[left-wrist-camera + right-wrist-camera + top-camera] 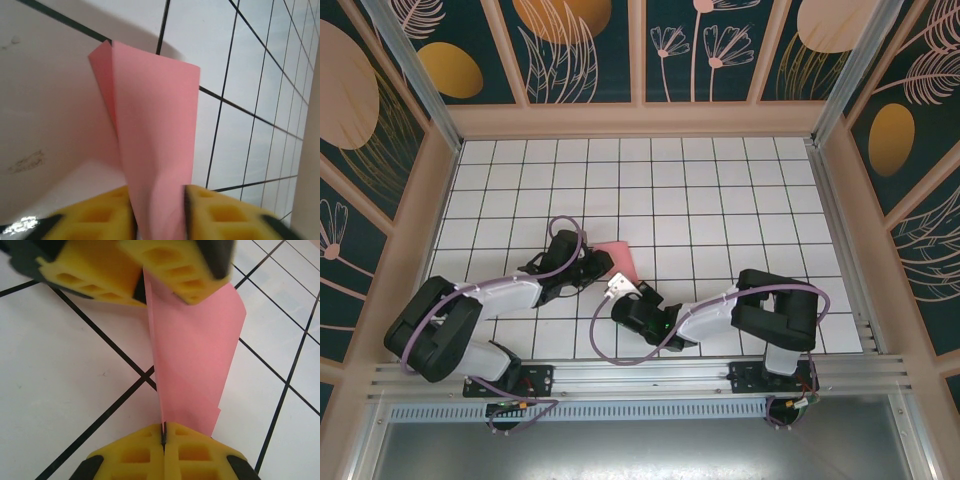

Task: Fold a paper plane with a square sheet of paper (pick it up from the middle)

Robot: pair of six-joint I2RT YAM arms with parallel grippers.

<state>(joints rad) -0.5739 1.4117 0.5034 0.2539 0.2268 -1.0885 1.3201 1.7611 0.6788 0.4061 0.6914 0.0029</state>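
Item: salmon-pink paper (195,355), part-folded, standing on edge between both pincers; right pincer (164,432) clenched on its near edge; left pincer (159,200) parted, sheet loose between its jaws. Advice: hold right grip firm, re-pinch left squarely on the crease

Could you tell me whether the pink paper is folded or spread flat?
Folded: the pink paper stands narrow with overlapping layers.

Paper (618,258) stands on edge on the table (720,200), near the front middle. Left gripper (596,266) sits at the paper's 9 o'clock, with a finger on either side of it. Right gripper (619,284) sits at 6 o'clock, pinching the paper's near edge.
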